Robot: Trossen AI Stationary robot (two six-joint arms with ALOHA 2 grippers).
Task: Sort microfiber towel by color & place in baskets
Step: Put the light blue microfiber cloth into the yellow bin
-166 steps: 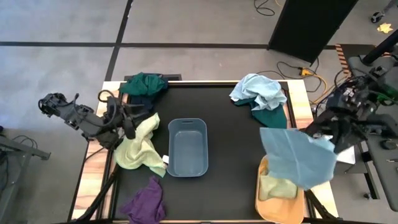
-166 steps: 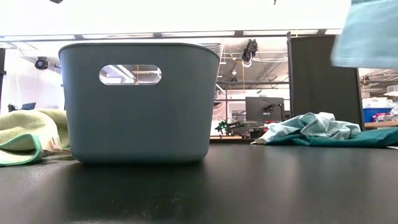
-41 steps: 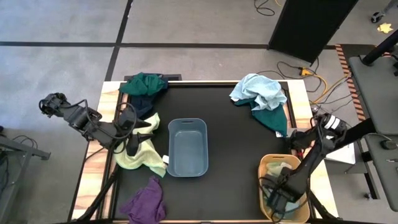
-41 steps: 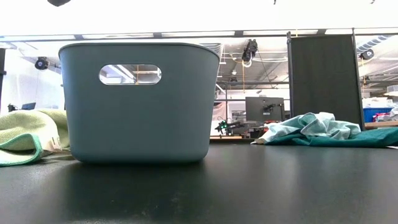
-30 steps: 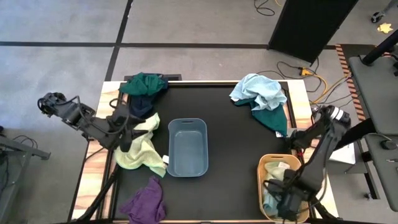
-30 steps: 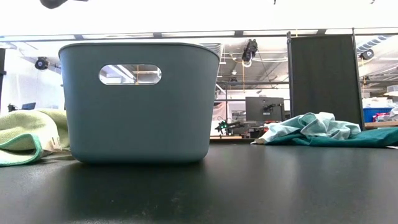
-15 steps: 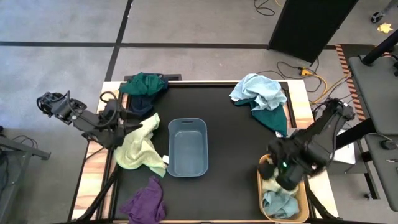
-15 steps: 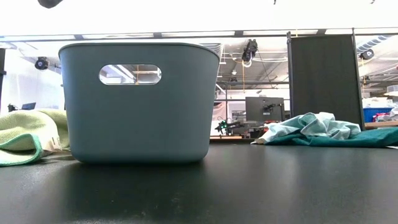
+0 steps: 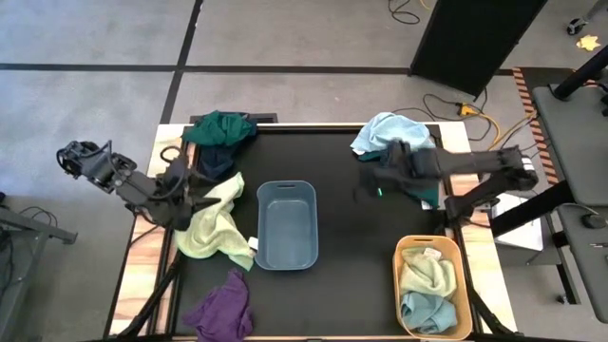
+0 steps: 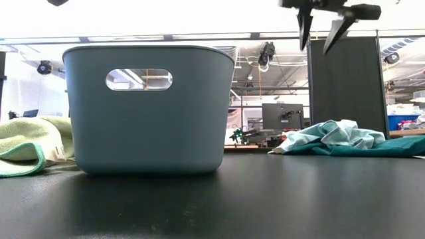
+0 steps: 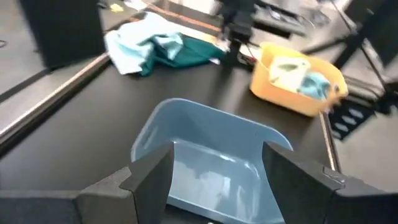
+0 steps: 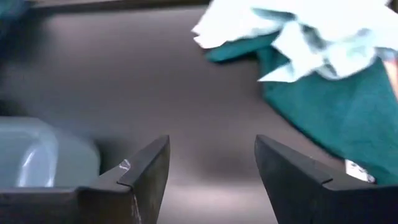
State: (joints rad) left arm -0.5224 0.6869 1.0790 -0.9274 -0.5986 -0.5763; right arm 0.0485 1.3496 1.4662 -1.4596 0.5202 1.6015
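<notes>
My right gripper (image 9: 366, 182) hangs open above the black table, between the grey-blue basket (image 9: 285, 224) and a light blue towel (image 9: 394, 136) that lies on a dark green towel (image 9: 418, 182) at the far right. Nothing is between its fingers (image 12: 211, 168). The yellow-orange basket (image 9: 397, 285) at the near right holds a pale yellow-green towel (image 9: 427, 268) and a light blue one (image 9: 423, 309). My left gripper (image 9: 195, 196) stands open over a pale yellow-green towel (image 9: 214, 228) at the left, pointing at the grey-blue basket (image 11: 186, 111).
A dark green towel lying on a navy one (image 9: 220, 133) sits at the far left of the table. At the near left edge lies a purple towel (image 9: 223, 309). The grey-blue basket holds nothing. Bare black table (image 9: 351, 237) lies between the two baskets.
My right gripper has risen out of the yellow-orange basket and swung toward the table's far edge and left, ending near the light blue and dark green towels. The light blue towel has stayed in the yellow-orange basket.
</notes>
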